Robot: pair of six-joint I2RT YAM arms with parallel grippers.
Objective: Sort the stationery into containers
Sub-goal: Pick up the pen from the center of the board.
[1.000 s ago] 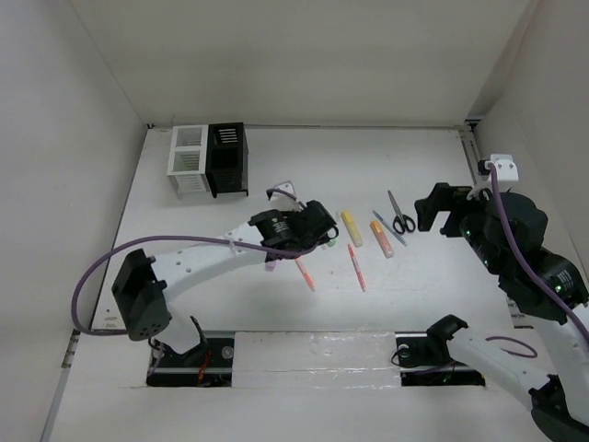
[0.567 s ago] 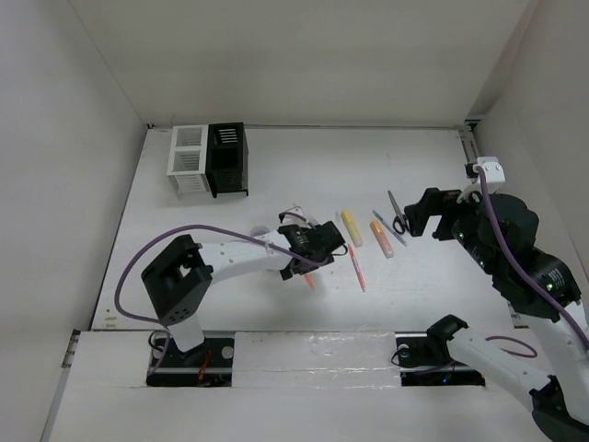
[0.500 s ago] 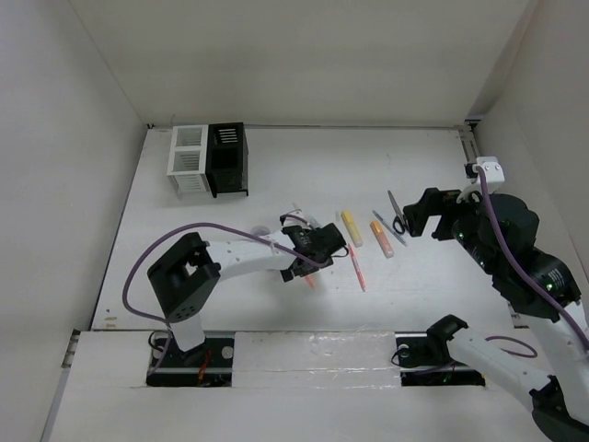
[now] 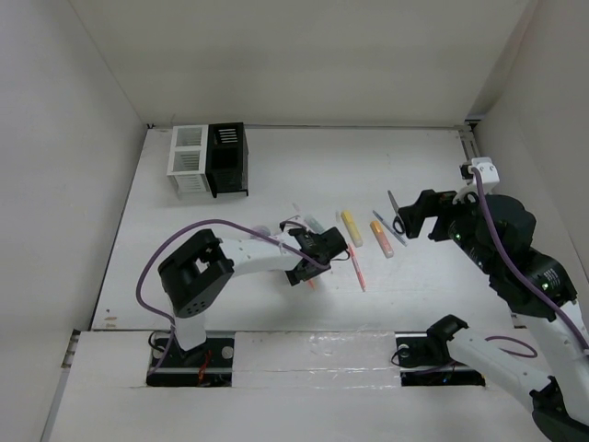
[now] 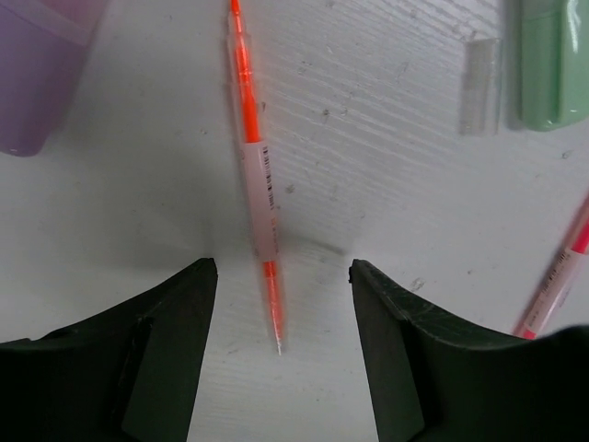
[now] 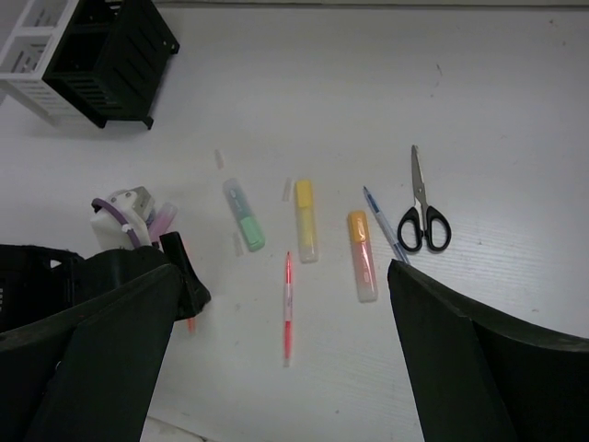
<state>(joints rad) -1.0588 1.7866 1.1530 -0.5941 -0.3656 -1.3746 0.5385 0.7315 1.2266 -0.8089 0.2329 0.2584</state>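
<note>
Left arm (image 4: pixel 247 254) low, left jaws parted, facing down, right arm (image 4: pixel 502 244) raised, right jaws wide

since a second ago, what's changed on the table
The left gripper came down over the orange pen, and its jaws are narrowing on either side of it, not yet gripping. The right gripper edged towards the scissors, still open. The other pens, scissors and boxes stayed put.

The left wrist view crops the purple marker (image 5: pixel 37 74) at its top-left corner, the green highlighter (image 5: pixel 550 64) at the top-right corner and the red pen (image 5: pixel 558 287) at the right edge. From above, the left gripper (image 4: pixel 306 270) covers most of the orange pen (image 4: pixel 311 284).
</note>
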